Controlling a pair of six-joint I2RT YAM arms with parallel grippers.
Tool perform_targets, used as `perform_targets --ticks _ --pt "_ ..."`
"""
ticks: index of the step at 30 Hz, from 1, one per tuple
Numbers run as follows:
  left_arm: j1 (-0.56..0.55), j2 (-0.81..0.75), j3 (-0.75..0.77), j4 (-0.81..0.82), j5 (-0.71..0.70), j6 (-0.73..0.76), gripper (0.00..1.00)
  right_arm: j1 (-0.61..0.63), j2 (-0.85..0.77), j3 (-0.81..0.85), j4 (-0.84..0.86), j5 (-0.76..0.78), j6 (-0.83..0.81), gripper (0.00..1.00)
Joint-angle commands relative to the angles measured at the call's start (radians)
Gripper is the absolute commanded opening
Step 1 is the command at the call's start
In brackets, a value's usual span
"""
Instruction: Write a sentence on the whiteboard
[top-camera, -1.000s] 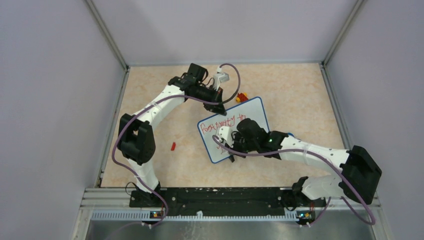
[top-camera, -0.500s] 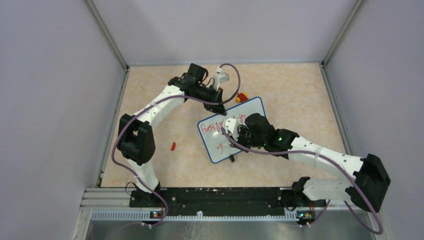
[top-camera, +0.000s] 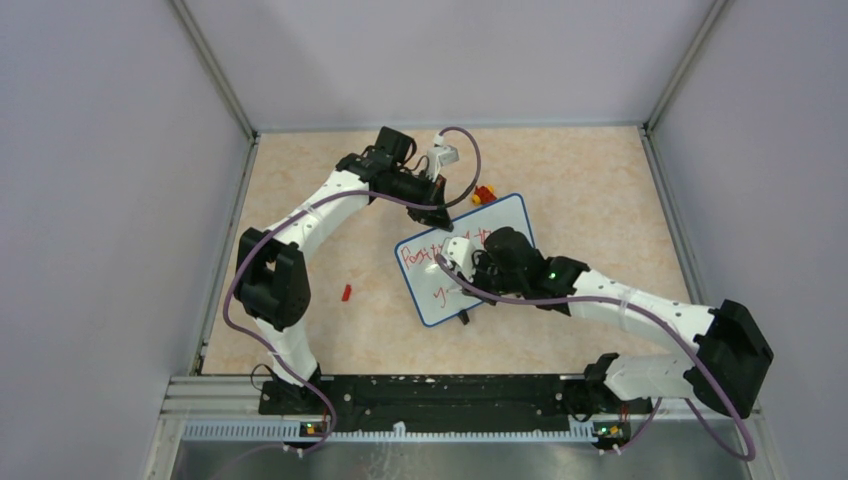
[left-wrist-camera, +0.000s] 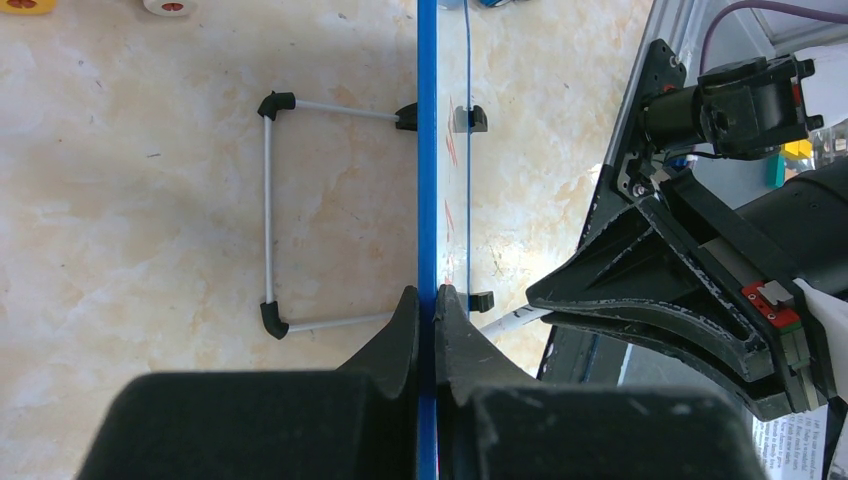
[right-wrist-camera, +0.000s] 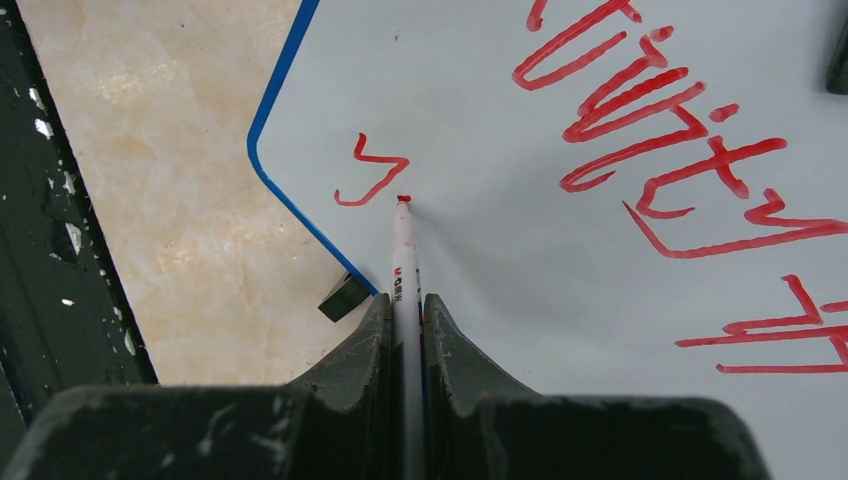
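Note:
The whiteboard (top-camera: 508, 218), white with a blue rim, stands tilted on the table. My left gripper (top-camera: 441, 222) is shut on its blue top edge (left-wrist-camera: 427, 150), with the jaws (left-wrist-camera: 427, 292) pressed on both sides of the rim. My right gripper (top-camera: 457, 272) is shut on a white marker (right-wrist-camera: 403, 255) whose red tip rests on the board face (right-wrist-camera: 520, 270). The sentence (right-wrist-camera: 650, 150) is red handwriting; its first line runs across the upper board. A single "y" (right-wrist-camera: 370, 175) begins the second line, just left of the tip. The text also shows in the top view (top-camera: 432, 250).
A small red and yellow toy car (top-camera: 484, 195) sits just behind the board. A red marker cap (top-camera: 346, 293) lies on the table to the left. The board's wire stand (left-wrist-camera: 268, 215) rests on the table behind it. Grey walls enclose the table.
My right gripper has moved up a little with the marker, staying near the red "y". The left arm and board have not moved.

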Motion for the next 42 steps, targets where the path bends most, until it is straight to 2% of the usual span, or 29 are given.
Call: perform_targets --ticks 1,17,26,33,42 --pt "-0.028 -0.002 -0.029 0.007 -0.037 0.016 0.00 -0.004 0.020 0.019 0.034 0.011 -0.009 0.00" --pt "-0.028 -0.002 -0.029 0.007 -0.034 0.016 0.00 -0.026 -0.020 -0.005 -0.037 0.036 -0.041 0.00" --pt "-0.028 -0.004 -0.028 0.007 -0.033 0.015 0.00 -0.052 -0.040 0.029 -0.013 0.047 -0.016 0.00" --pt "-0.030 0.000 -0.025 0.008 -0.031 0.015 0.00 -0.048 -0.003 0.051 0.005 -0.007 0.005 0.00" --pt "-0.030 0.001 -0.028 0.007 -0.033 0.020 0.00 -0.027 0.012 0.060 0.039 -0.006 0.024 0.00"
